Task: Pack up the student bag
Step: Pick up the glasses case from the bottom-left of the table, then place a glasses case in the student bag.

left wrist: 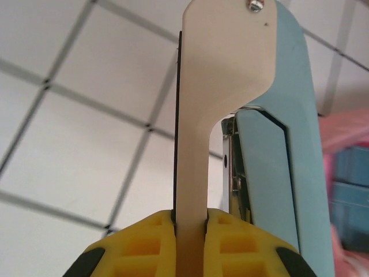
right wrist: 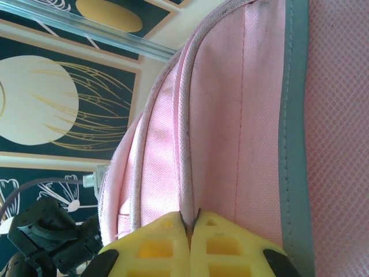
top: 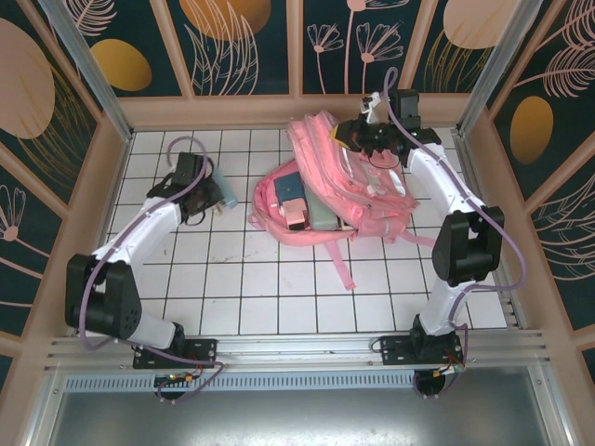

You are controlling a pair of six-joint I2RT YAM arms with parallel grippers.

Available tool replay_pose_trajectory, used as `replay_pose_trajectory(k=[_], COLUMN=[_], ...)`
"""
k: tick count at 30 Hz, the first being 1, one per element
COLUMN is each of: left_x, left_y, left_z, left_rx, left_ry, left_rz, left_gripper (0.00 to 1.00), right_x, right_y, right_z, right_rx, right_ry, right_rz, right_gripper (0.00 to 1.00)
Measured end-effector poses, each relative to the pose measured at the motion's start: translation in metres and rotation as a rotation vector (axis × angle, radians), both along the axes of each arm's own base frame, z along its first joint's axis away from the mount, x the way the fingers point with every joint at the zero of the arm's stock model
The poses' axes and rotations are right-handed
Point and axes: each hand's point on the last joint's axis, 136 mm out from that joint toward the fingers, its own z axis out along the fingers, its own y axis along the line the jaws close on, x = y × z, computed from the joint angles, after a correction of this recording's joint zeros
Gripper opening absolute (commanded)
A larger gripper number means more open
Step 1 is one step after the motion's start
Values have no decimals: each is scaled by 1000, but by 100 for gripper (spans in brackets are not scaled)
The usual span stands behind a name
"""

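The soft pink fabric student bag (top: 372, 197) lies at the back-centre of the white gridded table (top: 279, 297), mouth facing left. The right gripper (right wrist: 189, 222) is clenched on its rim seam, so lift that to widen the mouth. The left gripper (left wrist: 190, 218) grasps a cream-and-pale-blue stapler (left wrist: 253, 75) — slide it in level.

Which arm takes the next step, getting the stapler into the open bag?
Left. The left pincer is shut on the blue stapler, just beside the student bag. The right pincer is pinching the bag's rim, apparently holding the mouth open, so it is likely busy.
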Motion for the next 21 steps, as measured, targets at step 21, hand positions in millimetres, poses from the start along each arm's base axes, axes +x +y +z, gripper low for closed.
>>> replay_pose_trajectory(k=[21], left_x=[50], left_y=[-133], left_z=[-27], left_rx=[351], left_ry=[-80], left_rz=[-804], left_gripper=[0], right_x=[-1], right_y=[-14], right_z=[5], right_rx=[38], right_ry=[15], right_rz=[17], right_gripper=[0])
